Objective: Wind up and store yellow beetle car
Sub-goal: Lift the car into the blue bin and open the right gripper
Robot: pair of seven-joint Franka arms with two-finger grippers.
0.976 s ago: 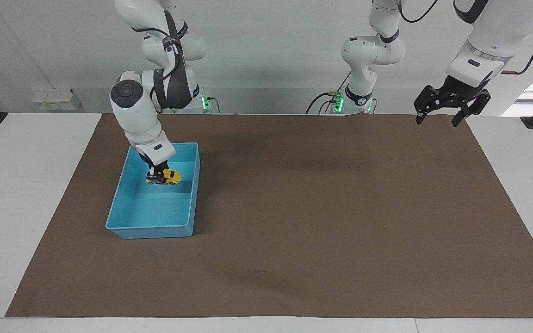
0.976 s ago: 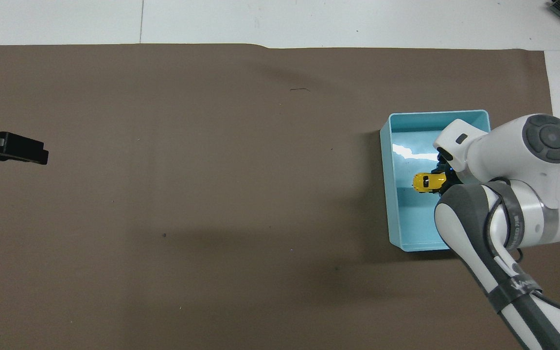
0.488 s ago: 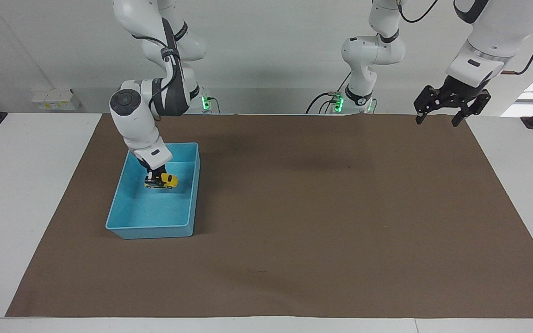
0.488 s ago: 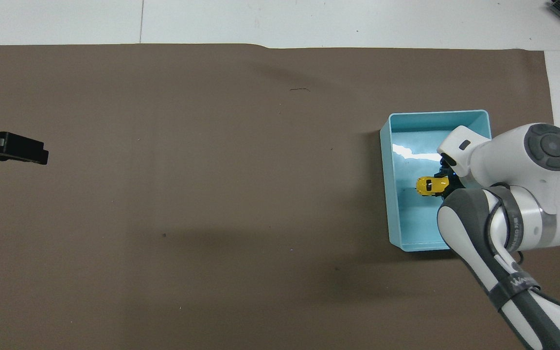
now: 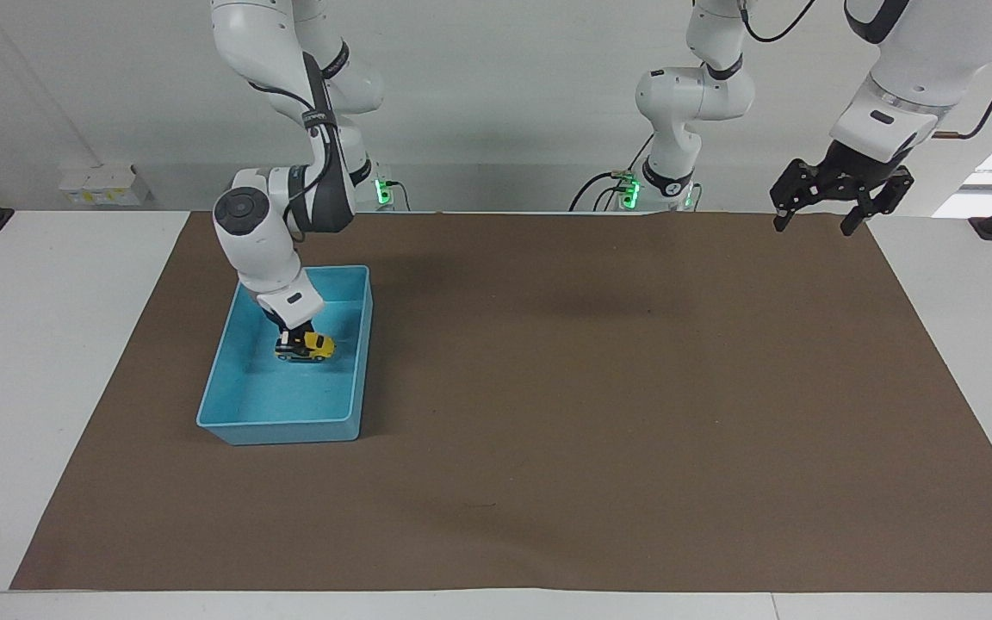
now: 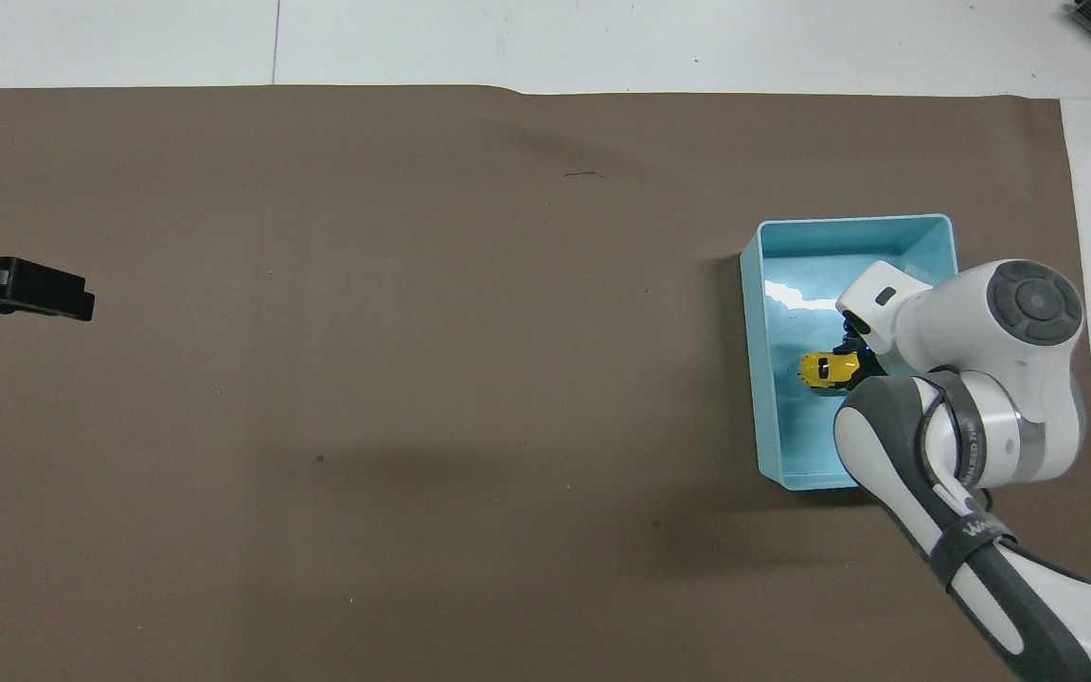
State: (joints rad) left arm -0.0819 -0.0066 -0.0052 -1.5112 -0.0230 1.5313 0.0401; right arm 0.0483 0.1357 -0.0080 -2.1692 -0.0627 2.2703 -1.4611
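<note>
Facing view, left to right: right claw point(image 5: 293, 332) down inside the blue tray point(image 5: 356, 344) at the right arm's end of the surface point(image 5: 599, 387), pinching the tail of the yellow beetle car point(image 5: 305, 346); lower than a second ago, when hanging higher over the tray with the nose tilted up; now level, wheels at or just above the tray floor, contact impossible to confirm. Across the middle, only bare brown mat. At the far right, left claw point(image 5: 821, 215) spread wide and empty, raised over the corner of the mat nearest the left arm's base, waiting, unchanged over the past second. Overhead view, same story mirrored: left claw point(image 6: 44, 294) at the edge, tray point(image 6: 761, 379) with car point(image 6: 828, 369) about midway along it, right claw point(image 6: 850, 349) mostly hidden under its own wrist. Judging from this: storing nearly done, only release and withdrawal apparently left; winding not checkable here.
</note>
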